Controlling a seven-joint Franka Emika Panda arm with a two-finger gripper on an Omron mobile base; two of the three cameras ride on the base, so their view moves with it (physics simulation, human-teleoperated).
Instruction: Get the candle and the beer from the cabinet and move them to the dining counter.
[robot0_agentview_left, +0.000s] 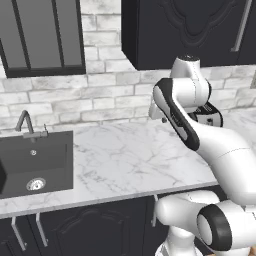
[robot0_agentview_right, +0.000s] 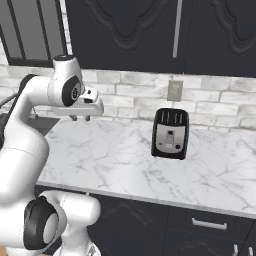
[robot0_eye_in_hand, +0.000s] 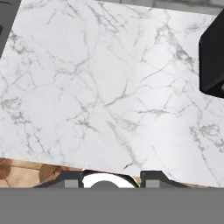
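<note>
Barely begun: cabinet (robot0_agentview_right: 150, 35) door shut, gripper (robot0_agentview_right: 80, 118) empty and half-spread above the marble worktop (robot0_agentview_right: 125, 155) (candle and beer not yet fetched).

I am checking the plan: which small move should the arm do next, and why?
Probably lift the gripper toward the cabinet handle. The door looks closed, neither candle nor beer is visible, and the gripper hangs empty above the worktop.

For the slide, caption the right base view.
Arm's gripper hovers empty over the marble worktop, toaster beside it, black cabinet shut above.
</note>
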